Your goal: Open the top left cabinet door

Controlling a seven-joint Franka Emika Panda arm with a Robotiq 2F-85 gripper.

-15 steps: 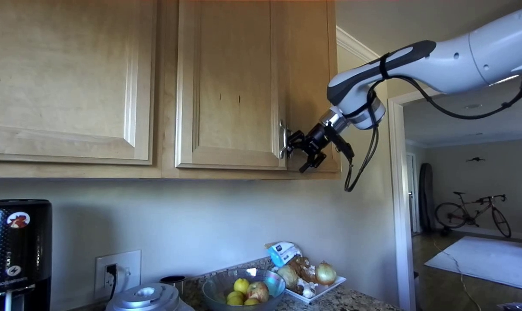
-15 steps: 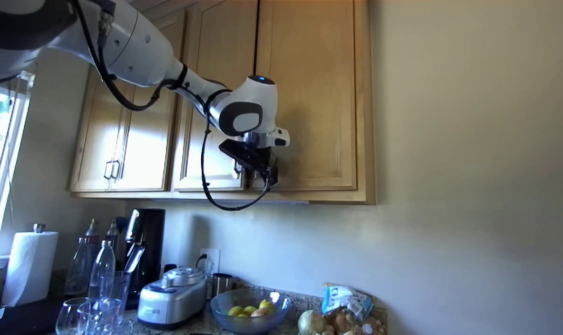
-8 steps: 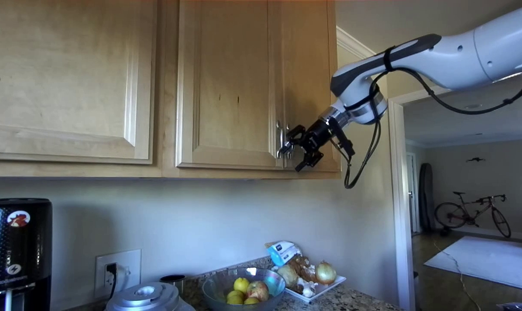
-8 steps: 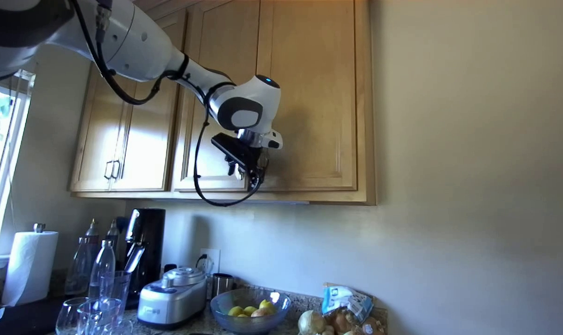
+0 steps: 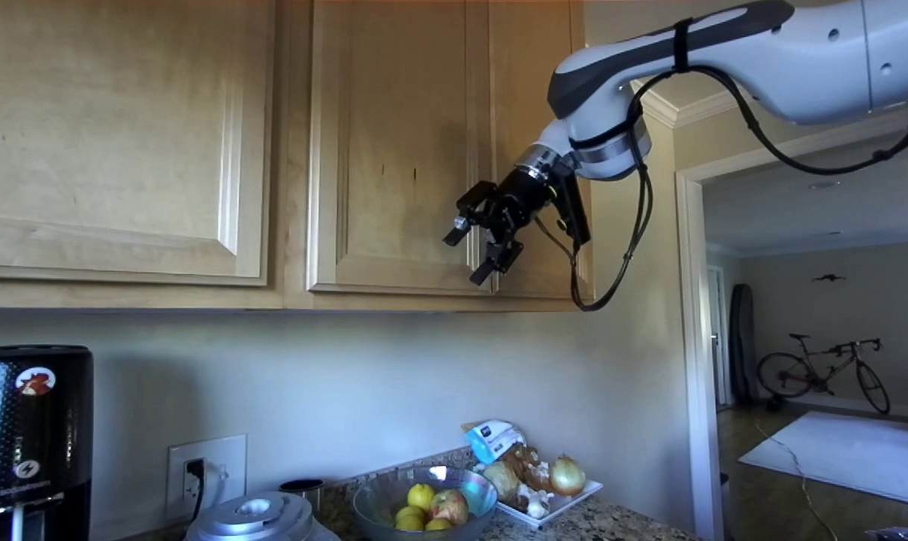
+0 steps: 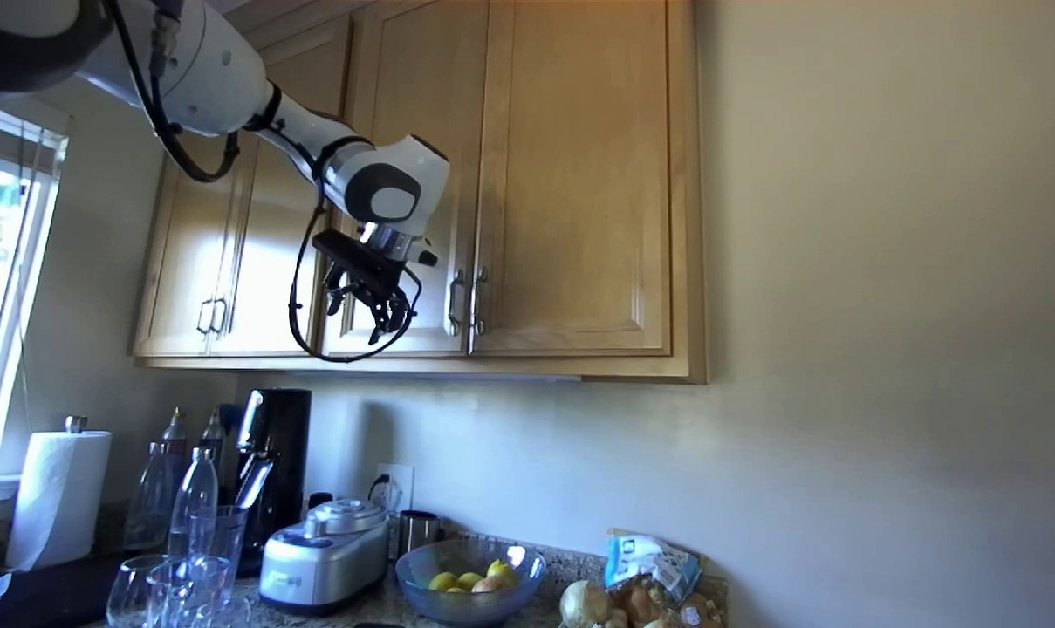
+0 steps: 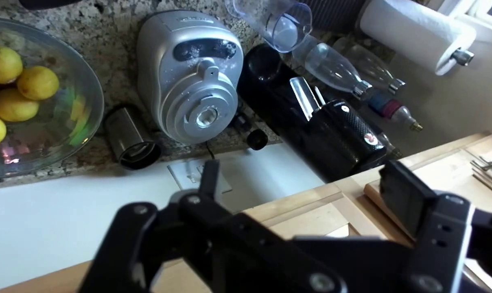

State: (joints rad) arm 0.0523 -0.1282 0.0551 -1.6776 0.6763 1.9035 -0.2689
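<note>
The gripper (image 5: 466,256) hangs spread and empty in front of the closed door (image 5: 405,150), presumably to straddle its handle (image 6: 453,303).

cabinet door (image 6: 422,96) closed | tool (image 6: 354,320) in front, jaws spread, apart from silver handle (image 6: 454,305)

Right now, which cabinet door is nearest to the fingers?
The right pair's left door: in both exterior views, it alone lies behind the tips of the fingers.
</note>
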